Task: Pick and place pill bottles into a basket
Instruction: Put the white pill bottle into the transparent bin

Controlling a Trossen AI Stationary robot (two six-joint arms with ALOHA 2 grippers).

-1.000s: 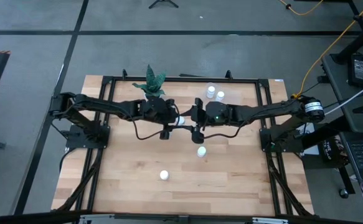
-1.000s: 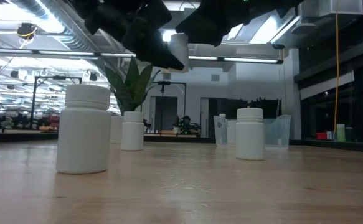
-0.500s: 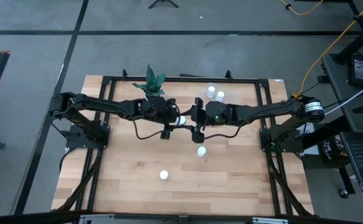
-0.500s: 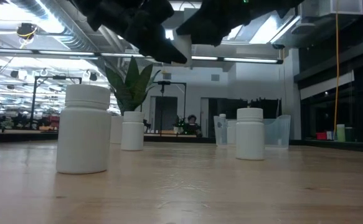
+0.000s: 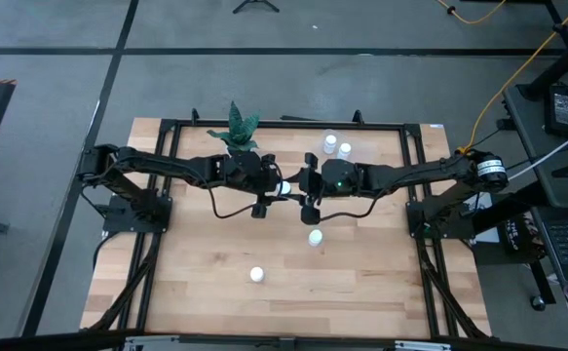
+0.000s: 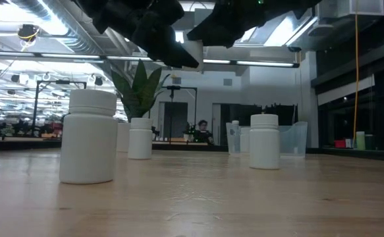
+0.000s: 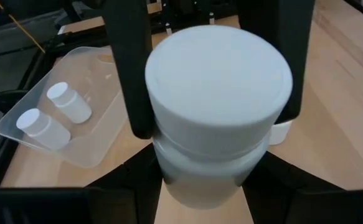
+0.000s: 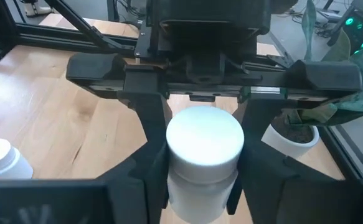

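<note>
Just above the middle of the high view the two arms are meeting nose to nose, and a handover of one pill bottle (image 5: 284, 189) in mid-air looks to be the step in hand. The left gripper (image 7: 213, 121) is clamping the bottle by its sides, cap pointing up. The right gripper (image 8: 197, 155) is bracketing that same bottle with a finger at each flank; whether its pads are already pressing I cannot tell. The basket (image 5: 334, 143) is sitting at the upper centre-right of the high view with two bottles inside. Two more bottles (image 5: 315, 237) are standing on the table (image 5: 206, 283), lower centre of that view; the low view shows another by the plant pot (image 8: 291, 135). The next move seems to call for the right fingers to seat firmly before the left ones release, then a carry to the basket.
</note>
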